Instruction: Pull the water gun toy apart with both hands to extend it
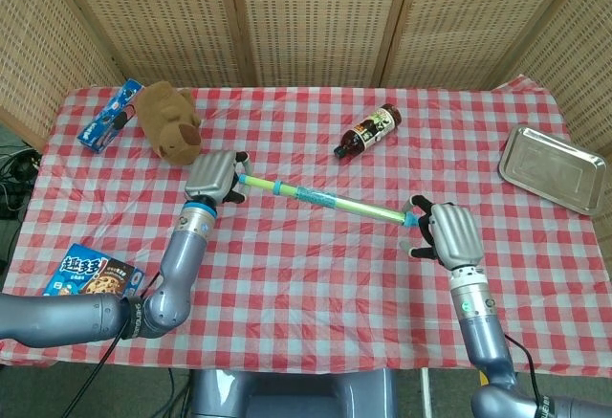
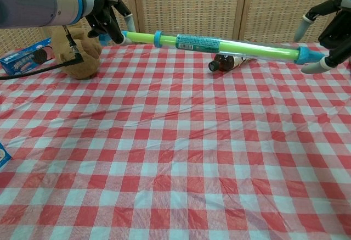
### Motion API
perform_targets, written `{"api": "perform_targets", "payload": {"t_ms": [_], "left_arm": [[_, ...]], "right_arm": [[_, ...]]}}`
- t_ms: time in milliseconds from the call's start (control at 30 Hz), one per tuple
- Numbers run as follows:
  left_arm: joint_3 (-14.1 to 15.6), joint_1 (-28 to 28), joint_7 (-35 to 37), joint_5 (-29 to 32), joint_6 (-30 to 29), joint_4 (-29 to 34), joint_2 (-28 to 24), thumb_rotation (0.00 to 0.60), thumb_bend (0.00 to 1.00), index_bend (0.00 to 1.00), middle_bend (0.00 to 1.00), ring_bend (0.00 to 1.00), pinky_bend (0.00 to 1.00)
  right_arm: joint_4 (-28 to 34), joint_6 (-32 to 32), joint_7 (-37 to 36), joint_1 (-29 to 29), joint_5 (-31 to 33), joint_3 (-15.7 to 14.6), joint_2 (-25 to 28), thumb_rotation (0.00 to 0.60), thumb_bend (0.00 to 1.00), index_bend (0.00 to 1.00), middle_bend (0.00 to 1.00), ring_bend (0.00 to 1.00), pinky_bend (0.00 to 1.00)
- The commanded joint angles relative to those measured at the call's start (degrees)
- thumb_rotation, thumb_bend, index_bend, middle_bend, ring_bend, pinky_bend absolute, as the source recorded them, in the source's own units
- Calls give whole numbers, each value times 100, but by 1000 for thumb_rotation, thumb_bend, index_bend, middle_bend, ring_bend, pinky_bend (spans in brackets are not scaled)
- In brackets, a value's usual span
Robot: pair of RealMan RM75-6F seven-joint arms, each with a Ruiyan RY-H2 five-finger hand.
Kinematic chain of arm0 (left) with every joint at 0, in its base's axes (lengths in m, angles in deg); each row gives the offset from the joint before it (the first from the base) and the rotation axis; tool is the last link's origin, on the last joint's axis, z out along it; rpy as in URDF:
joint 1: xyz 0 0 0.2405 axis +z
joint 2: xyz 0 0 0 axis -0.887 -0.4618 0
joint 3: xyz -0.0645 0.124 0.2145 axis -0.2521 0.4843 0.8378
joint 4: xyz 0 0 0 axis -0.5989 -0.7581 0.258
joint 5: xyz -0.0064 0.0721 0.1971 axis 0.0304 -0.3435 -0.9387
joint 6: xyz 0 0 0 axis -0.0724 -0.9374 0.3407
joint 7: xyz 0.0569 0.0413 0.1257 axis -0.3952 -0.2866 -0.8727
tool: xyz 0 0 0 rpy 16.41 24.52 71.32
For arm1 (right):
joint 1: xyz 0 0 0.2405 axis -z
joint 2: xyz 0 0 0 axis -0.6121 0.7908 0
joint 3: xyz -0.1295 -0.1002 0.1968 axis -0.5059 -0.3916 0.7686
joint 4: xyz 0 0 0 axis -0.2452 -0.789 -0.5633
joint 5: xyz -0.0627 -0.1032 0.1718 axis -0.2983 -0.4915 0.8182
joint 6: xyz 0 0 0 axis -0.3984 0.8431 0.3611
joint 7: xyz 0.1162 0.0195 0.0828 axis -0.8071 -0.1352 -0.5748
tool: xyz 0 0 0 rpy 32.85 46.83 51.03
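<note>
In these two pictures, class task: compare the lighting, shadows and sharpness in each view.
Head view: even, soft light, only a faint shadow under the water gun, everything sharp to the metal tray. Chest view: equally bright and low-angled, the left hand and right hand looming large at the frame edges, no obvious glare on the tablecloth.
</note>
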Motion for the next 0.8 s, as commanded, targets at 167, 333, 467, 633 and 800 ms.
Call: {"api": "perform_targets", "payload": {"t_ms": [167, 333, 467, 633, 800], "left_arm": [[21, -28, -2, 35, 32, 3, 25, 600, 643, 894, 963, 889, 788], [28, -38, 23, 40, 70, -6, 27, 600, 643, 894, 963, 889, 788], [31, -42, 41, 35, 75, 1, 20, 600, 644, 894, 963, 889, 788], [53, -51, 42, 46, 81, 31, 15, 600, 644, 894, 963, 889, 788], [58, -69, 39, 58, 75, 39, 21, 600, 644, 894, 963, 889, 788]], "right_arm": [[-50, 4, 79, -79, 61, 4, -100, 600, 330, 438, 1000, 986, 511], [-94, 7, 172, -133, 146, 12, -143, 600, 330, 433, 1000, 986, 511], [-184, 15, 303, -177, 230, -7, -183, 600, 333, 435, 1000, 987, 510], [-386, 86, 469, -219, 289, -49, -303, 600, 387, 475, 1000, 998, 520], [-408, 83, 486, -231, 332, -55, -326, 600, 462, 499, 1000, 1000, 528]]}}
